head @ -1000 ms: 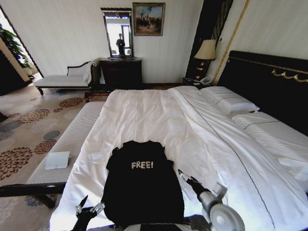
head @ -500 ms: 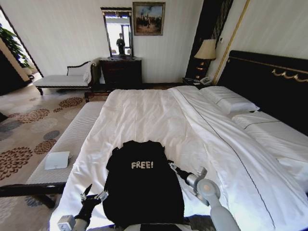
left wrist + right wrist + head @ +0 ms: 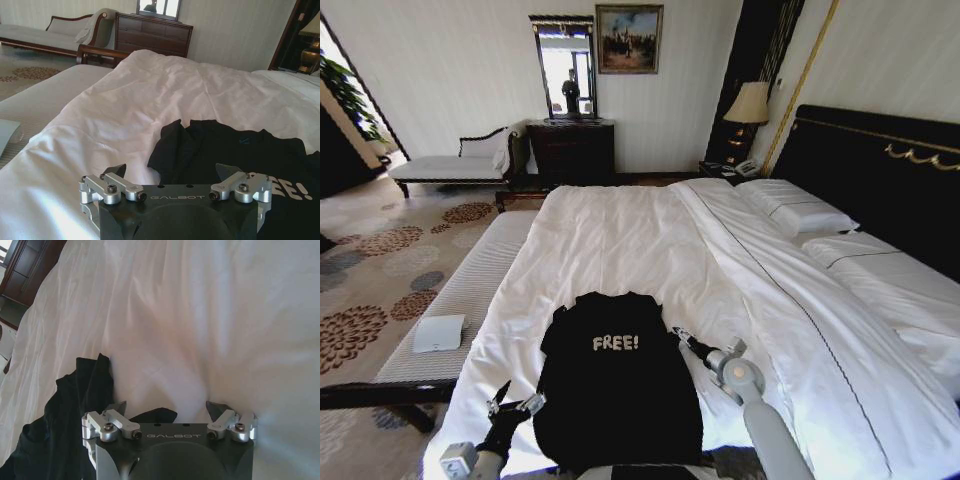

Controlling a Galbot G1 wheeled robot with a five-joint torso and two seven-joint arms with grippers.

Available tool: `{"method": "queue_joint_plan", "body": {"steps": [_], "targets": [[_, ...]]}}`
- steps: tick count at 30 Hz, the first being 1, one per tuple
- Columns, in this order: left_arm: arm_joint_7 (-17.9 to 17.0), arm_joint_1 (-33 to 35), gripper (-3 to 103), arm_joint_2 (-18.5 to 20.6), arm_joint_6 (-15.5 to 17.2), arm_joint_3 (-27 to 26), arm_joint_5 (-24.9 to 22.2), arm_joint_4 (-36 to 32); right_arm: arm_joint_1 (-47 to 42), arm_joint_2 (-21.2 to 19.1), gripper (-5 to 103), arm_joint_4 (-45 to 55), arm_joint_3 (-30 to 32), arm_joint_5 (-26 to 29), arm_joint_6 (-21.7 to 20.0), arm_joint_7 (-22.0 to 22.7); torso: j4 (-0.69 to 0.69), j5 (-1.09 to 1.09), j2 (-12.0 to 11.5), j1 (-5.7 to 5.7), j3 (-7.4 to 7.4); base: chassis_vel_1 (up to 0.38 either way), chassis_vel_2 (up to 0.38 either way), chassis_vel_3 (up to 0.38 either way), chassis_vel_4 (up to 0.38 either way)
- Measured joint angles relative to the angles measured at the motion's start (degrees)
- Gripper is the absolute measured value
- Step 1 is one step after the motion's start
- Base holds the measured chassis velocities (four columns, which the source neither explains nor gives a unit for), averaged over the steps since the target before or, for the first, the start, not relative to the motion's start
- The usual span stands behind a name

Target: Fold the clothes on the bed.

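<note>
Head view: a black T-shirt (image 3: 617,390) reading "FREE!" in white lies flat near the foot of the white bed (image 3: 650,240). The left gripper (image 3: 506,402) and right gripper (image 3: 682,336) (both stamped "GALBOT") flank it, fingers spread, holding nothing.

Left gripper (image 3: 171,172): fingers spread wide, low over the bed (image 3: 165,95).
T-shirt (image 3: 235,155): black, flat, at 1 o'clock.
</note>
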Motion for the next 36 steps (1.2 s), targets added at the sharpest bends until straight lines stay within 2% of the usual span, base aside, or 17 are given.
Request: {"method": "queue_joint_plan", "body": {"steps": [1, 3, 5, 6, 10, 12, 16, 19, 22, 23, 24, 29, 33, 36], "targets": [[0.0, 0.0, 100, 0.0, 0.0, -0.1, -0.1, -0.1, -0.1, 0.1, 84, -0.1, 0.0, 0.0, 0.0, 0.0, 0.00, 0.00, 0.0, 0.00, 0.00, 0.000, 0.000, 0.000, 0.000], [-0.1, 0.0, 100, 0.0, 0.1, -0.2, -0.1, -0.1, -0.4, 0.1, 84, -0.1, 0.2, 0.0, 0.0, 0.1, 0.00, 0.00, 0.0, 0.00, 0.00, 0.000, 0.000, 0.000, 0.000], [-0.3, -0.1, 100, -0.2, 0.2, -0.2, -0.1, -0.2, -1.2, 0.1, 73, 0.6, 0.3, 0.1, 0.0, 0.0, -0.01, 0.00, 0.0, 0.00, 0.00, 0.000, 0.000, 0.000, 0.000], [-0.3, -0.1, 100, -0.2, 0.2, -0.2, -0.1, -0.2, -1.2, 0.1, 73, 0.6, 0.3, 0.1, 0.0, 0.0, -0.01, 0.00, 0.0, 0.00, 0.00, 0.000, 0.000, 0.000, 0.000], [-0.5, -0.3, 100, -0.5, 0.3, 0.0, -0.1, -0.1, -2.4, -0.1, 51, 1.8, 0.3, 0.3, -0.4, -0.2, -0.01, 0.01, 0.0, 0.00, 0.00, 0.000, 0.000, 0.000, 0.000], [-0.5, -0.4, 100, -0.6, 0.3, -0.1, -0.1, -0.1, -2.4, -0.1, 51, 1.9, 0.3, 0.3, -0.5, -0.2, 0.00, 0.02, 0.0, 0.00, 0.00, 0.000, 0.000, 0.000, 0.000], [-0.7, -0.4, 100, -0.6, 0.2, -0.9, -0.1, -0.1, -2.2, -0.1, 30, 2.2, 0.0, 0.1, -0.6, 0.4, 0.00, 0.02, 0.0, 0.00, 0.00, 0.000, 0.000, 0.000, 0.000], [-0.7, -0.3, 100, -0.8, 0.2, -1.7, -0.6, -0.3, -1.9, -0.2, 24, 2.4, -0.2, 0.1, -0.7, 0.4, 0.00, 0.02, 0.0, 0.00, 0.00, 0.000, 0.000, 0.000, 0.000], [-0.7, -0.2, 100, -1.2, 0.2, -2.8, -1.6, -0.3, -1.3, -0.1, 9, 2.3, -0.5, 0.0, -0.7, 0.4, 0.00, 0.01, 0.0, 0.00, 0.00, 0.000, 0.000, 0.000, 0.000], [-0.7, -0.2, 100, -1.2, 0.2, -2.8, -1.6, -0.3, -1.3, -0.1, 9, 2.3, -0.5, 0.0, -0.7, 0.4, 0.00, 0.01, 0.0, 0.00, 0.00, 0.000, 0.000, 0.000, 0.000], [-0.7, -0.1, 100, -1.3, 0.2, -2.9, -1.8, -0.3, -1.1, 0.0, 3, 2.2, -0.6, 0.0, -0.7, 0.3, 0.00, 0.02, 0.0, 0.00, 0.01, 0.000, 0.000, 0.000, 0.000], [-0.7, 0.0, 100, -1.6, 0.1, -3.3, -2.3, -0.3, -0.7, 0.1, 0, 2.2, -0.8, -0.2, -0.5, 0.3, 0.01, 0.01, 0.0, 0.00, 0.00, 0.000, 0.000, 0.000, 0.000], [-0.6, -0.1, 100, -1.7, 0.0, -3.2, -2.4, -0.2, -0.8, -0.1, 0, 2.4, -0.7, -2.9, 0.9, -1.2, 0.01, 0.01, 0.0, 0.00, 0.01, 0.000, 0.000, 0.000, 0.000], [-0.6, -0.3, 100, -1.8, -0.1, -3.2, -2.4, 0.2, -1.3, -0.4, 0, 3.2, -0.5, -12.0, 6.1, -5.3, 0.00, 0.01, 0.0, 0.00, 0.01, 0.000, 0.000, 0.000, 0.000]]}}
